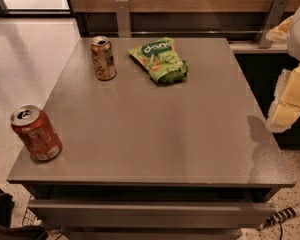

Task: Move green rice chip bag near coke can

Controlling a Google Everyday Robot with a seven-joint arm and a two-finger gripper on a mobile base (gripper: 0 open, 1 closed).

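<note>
The green rice chip bag (160, 59) lies flat on the far middle of the grey table (155, 129), its dark "dang" patch toward the back. The coke can (36, 133), red-orange with a silver top, stands upright at the table's near left corner, far from the bag. My gripper (286, 109), cream-yellow, hangs at the right edge of the camera view, beyond the table's right side and above floor level. It is well apart from both the bag and the can and holds nothing that I can see.
A tan-gold patterned can (103, 58) stands upright at the far left, just left of the bag. A wooden wall panel with metal brackets (122, 16) runs behind the table. A drawer front (150, 211) sits under the table's near edge.
</note>
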